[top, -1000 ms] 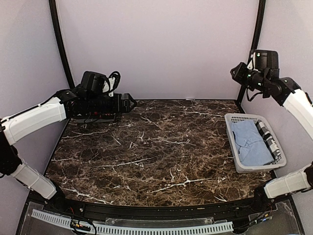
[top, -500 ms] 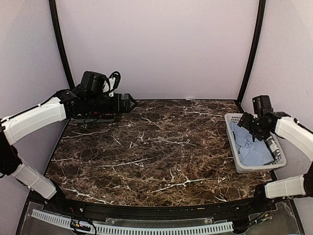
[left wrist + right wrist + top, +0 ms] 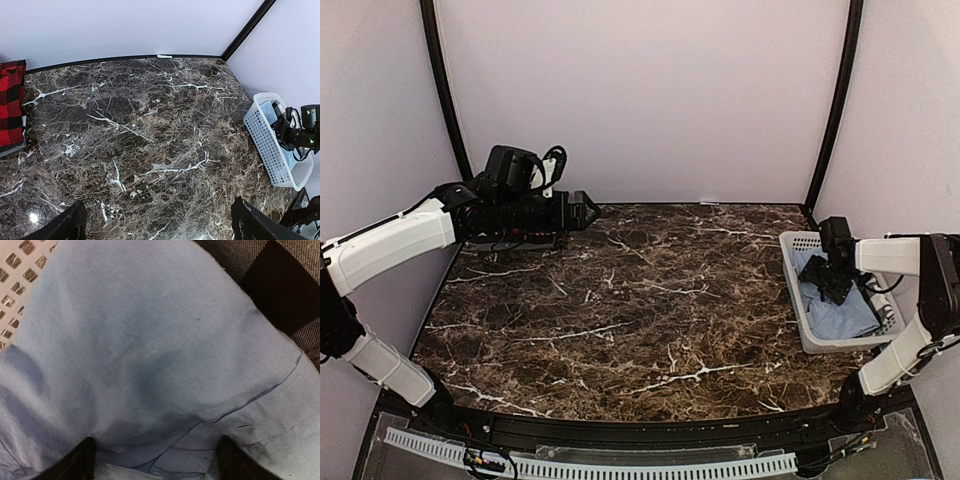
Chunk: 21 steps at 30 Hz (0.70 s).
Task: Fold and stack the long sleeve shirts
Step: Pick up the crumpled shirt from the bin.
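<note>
The light blue shirt [image 3: 850,312] lies crumpled in the white basket [image 3: 798,298] at the table's right edge. My right gripper [image 3: 832,281] is down in the basket, open. In the right wrist view its gripper [image 3: 157,454] has both fingertips [image 3: 84,456] resting on the blue shirt [image 3: 150,340], wide apart over a fold. The black-and-white checked shirt [image 3: 292,295] lies beside the blue one. The red-and-black plaid shirt [image 3: 10,102] lies at the table's far left. My left gripper [image 3: 584,210] hangs open and empty above the far left of the table; it also shows in the left wrist view [image 3: 157,222].
The dark marble table [image 3: 640,300] stretches between the arms. The basket [image 3: 272,147] also shows in the left wrist view, and its lattice wall [image 3: 20,262] in the right wrist view. Black frame posts [image 3: 835,100] stand at the back corners.
My right arm has come down from high at the back right into the basket, onto the blue shirt. The left arm has not moved.
</note>
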Motion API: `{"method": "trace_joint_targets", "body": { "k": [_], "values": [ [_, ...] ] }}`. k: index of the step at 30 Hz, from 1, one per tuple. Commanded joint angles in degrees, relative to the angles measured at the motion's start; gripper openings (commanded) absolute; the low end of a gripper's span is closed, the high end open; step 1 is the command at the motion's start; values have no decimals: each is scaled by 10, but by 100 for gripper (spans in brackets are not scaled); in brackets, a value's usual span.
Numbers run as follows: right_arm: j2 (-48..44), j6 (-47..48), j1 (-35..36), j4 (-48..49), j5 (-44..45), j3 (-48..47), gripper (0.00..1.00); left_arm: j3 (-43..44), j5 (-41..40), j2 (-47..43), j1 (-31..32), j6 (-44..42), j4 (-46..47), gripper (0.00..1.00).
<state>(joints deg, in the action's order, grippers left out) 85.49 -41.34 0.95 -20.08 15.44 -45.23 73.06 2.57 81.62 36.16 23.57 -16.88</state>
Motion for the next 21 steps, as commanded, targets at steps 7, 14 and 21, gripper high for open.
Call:
{"method": "trace_joint_targets", "body": {
  "k": [7, 14, 21],
  "values": [
    [-17, 1, -4, 32, 3, 18, 13, 8, -4, -11, -1, -5, -15, 99],
    [-67, 18, -4, -1, 0, -15, 0, 8, 0, -10, -1, -2, -11, 99],
    [-100, 29, -4, -17, -10, -21, 0, 8, 1, -10, -1, -2, -12, 99]
  ]
}}
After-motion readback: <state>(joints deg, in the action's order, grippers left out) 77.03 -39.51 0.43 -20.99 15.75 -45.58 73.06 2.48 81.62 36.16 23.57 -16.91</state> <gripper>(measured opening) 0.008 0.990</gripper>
